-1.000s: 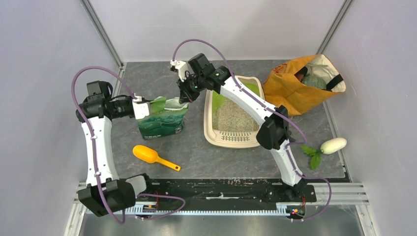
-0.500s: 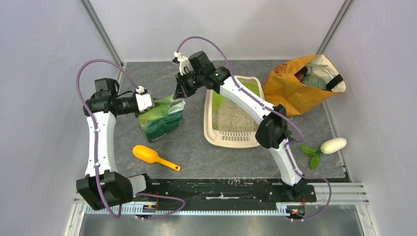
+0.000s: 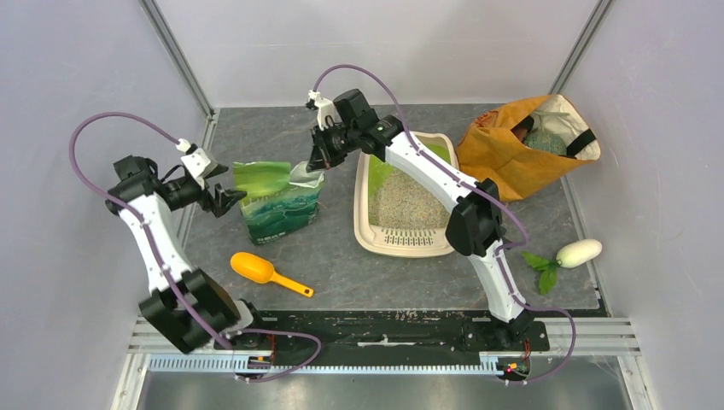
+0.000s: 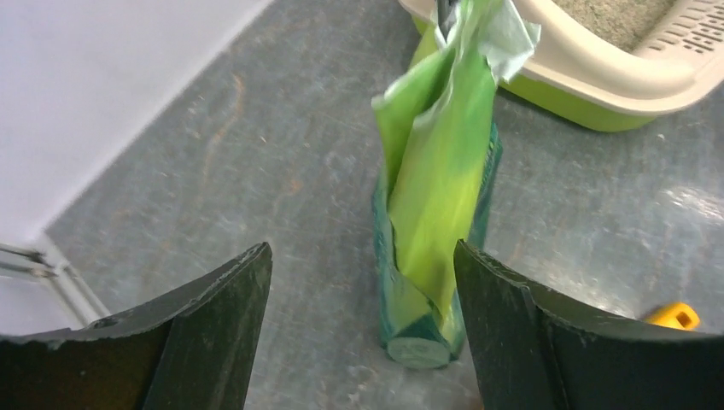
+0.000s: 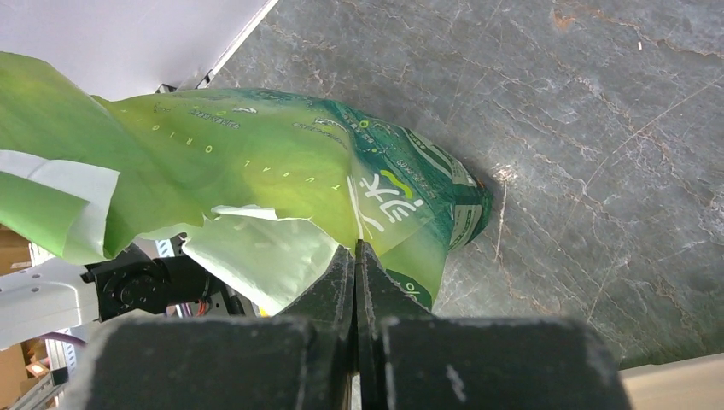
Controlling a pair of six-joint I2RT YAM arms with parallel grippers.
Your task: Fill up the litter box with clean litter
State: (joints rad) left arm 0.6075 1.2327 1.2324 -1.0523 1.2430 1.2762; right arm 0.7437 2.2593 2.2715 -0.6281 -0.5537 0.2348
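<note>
The litter box (image 3: 369, 231) lies right of centre, beige rim, lime-green inside. Clean litter (image 3: 401, 203) covers its floor. Its rim (image 4: 598, 73) also shows in the left wrist view. The green printed litter bag (image 3: 282, 207) stands upright left of the box. My right gripper (image 3: 318, 162) is shut on the bag's upper right corner; in its own view the jaws (image 5: 354, 249) pinch the bag's film (image 5: 282, 162). My left gripper (image 3: 224, 190) hangs open just left of the bag, apart from it. The bag (image 4: 435, 196) stands beyond its fingertips (image 4: 248, 273).
A yellow scoop (image 3: 263, 272) lies on the mat in front of the bag. An orange fabric bag (image 3: 512, 154) sits at the back right. A white vegetable (image 3: 580, 252) with green leaves (image 3: 540, 265) lies near the right edge. Walls close in on both sides.
My left gripper let go of the bag's left top edge, opened and drew back to the left. The bag now stands more upright, still held by the right gripper.
</note>
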